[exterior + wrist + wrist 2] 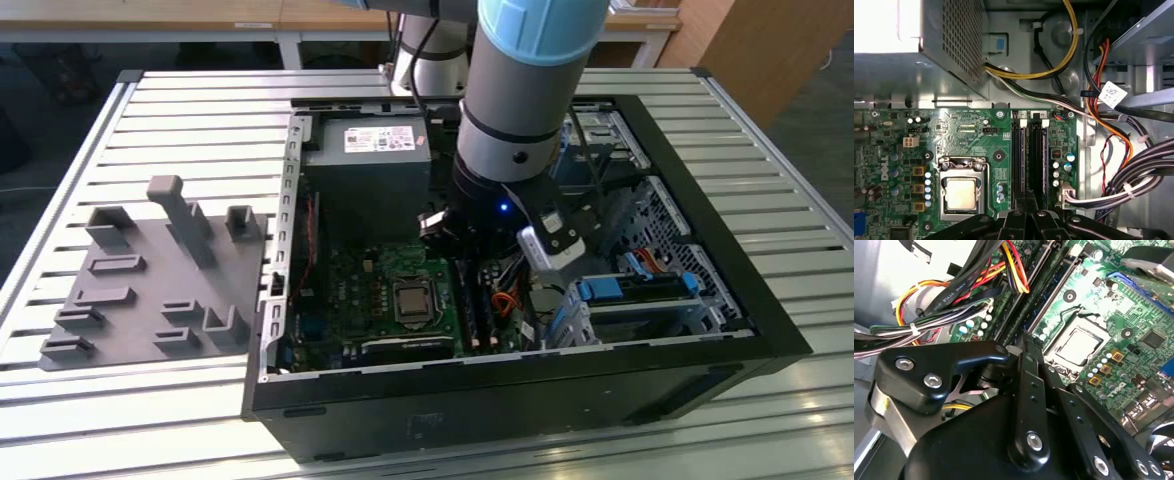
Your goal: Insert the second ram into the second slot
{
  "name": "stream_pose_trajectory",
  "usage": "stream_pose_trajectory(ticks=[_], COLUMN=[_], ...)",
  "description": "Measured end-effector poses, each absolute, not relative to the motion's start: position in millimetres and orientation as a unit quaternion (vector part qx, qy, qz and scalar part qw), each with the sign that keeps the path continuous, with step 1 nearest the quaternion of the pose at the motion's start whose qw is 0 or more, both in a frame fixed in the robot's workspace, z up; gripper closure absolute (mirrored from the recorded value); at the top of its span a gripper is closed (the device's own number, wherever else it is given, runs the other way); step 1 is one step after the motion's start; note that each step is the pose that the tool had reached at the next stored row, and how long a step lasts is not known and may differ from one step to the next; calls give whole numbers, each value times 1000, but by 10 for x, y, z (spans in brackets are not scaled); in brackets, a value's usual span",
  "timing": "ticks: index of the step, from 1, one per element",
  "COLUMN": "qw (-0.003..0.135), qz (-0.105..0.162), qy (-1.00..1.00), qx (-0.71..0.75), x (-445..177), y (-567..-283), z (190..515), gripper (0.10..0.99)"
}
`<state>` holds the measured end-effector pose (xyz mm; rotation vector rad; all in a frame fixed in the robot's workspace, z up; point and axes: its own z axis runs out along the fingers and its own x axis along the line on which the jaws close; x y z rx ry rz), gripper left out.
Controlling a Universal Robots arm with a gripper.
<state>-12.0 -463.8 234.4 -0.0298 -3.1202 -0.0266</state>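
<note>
The arm comes in steeply from 12 o'clock in the exterior view. Its grey forearm plunges almost straight down into the open computer case, and the wrist is turned so the tool points at the board. The case lies on its side on the slatted desk, with a grey fixture tray out at 9 o'clock from it.

Down inside, the gripper hangs over the green motherboard. The power supply sits at about 11 o'clock from it, the processor socket at 7 o'clock and the blue drive clips at 4 o'clock.

In the second wrist view the black jaws are clenched, fingers pressed flat together, with nothing visible between them. The gripper has its tip over the middle part of the memory slots.

In the first wrist view the gripper lines up with the memory slots, which run away from it toward the white latches.

The second ram shows there as a thin bluish strip standing on edge in the slot furthest from the socket, just off the fingertips' line. I cannot tell whether the tips touch it or whether it is pushed fully home. A cable bundle lies beside the slots.
</note>
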Motion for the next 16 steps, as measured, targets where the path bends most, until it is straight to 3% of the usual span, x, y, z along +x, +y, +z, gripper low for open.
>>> stream_pose_trajectory(ticks=[16], qw=[11], qz=[-9], qy=[-1000], qx=[-10], x=[-119], y=[-4638], z=[2398], gripper=[980])
